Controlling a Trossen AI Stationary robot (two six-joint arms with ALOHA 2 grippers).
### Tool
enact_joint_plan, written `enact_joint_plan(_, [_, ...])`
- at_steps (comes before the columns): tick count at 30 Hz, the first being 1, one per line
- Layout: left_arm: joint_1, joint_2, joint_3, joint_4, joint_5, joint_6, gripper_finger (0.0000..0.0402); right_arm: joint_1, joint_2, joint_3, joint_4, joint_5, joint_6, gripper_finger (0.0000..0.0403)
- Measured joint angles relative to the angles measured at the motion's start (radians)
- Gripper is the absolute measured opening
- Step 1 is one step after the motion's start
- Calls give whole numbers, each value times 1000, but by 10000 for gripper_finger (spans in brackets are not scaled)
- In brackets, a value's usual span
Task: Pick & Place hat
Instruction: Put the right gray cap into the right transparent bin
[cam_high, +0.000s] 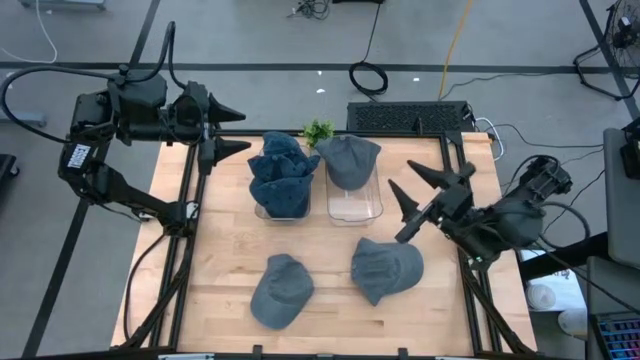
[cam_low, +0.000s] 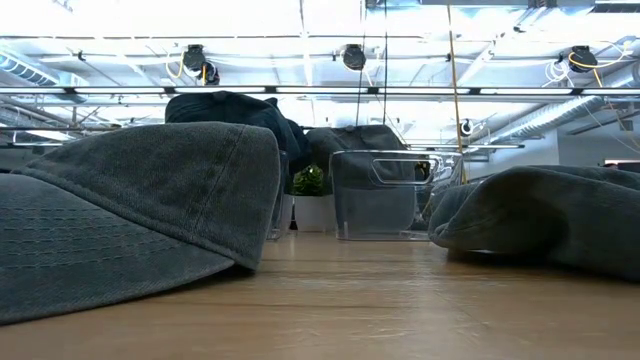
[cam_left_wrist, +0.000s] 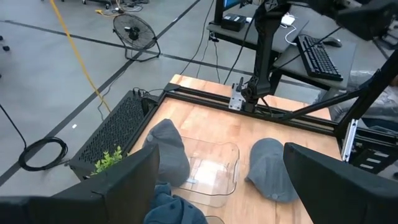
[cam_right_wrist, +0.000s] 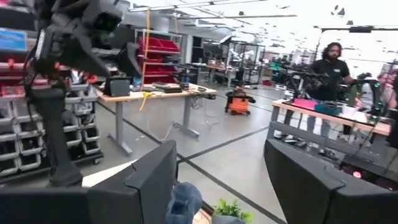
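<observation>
Two grey-blue hats lie crown up on the wooden table, one near the front middle (cam_high: 282, 290) (cam_low: 140, 210) and one to its right (cam_high: 387, 268) (cam_low: 540, 220). Several blue hats are piled in the left clear bin (cam_high: 280, 175). A grey hat (cam_high: 348, 158) (cam_left_wrist: 169, 149) hangs over the far rim of the right clear bin (cam_high: 355, 205) (cam_left_wrist: 211, 168). My left gripper (cam_high: 243, 130) (cam_left_wrist: 221, 152) hovers open at the table's far left, holding nothing. My right gripper (cam_high: 402, 178) (cam_right_wrist: 221, 155) is raised to the right of the bins, open, with nothing between its fingers.
A small green plant (cam_high: 318, 130) stands behind the bins at the far edge. A black frame rail (cam_high: 190, 210) runs along the table's left and right sides. People stand in the room beyond the table (cam_right_wrist: 326, 68). Bare wood shows at the table's left (cam_high: 215, 260).
</observation>
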Motion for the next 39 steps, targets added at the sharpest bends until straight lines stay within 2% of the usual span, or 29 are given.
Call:
enact_joint_plan(7, [0,0,0,-4,0,-61,351,36,20,25,136,127,-188,233])
enact_joint_plan(18, [0,0,0,-96,1,-87,351,86,18,25,152,128,-245,239])
enact_joint_plan(28, [0,0,0,-124,2,-100,351,98,25,11,141,128,-242,310])
enact_joint_plan(39, [0,0,0,-124,3,-97,351,114,28,-8,88,127,-341,308])
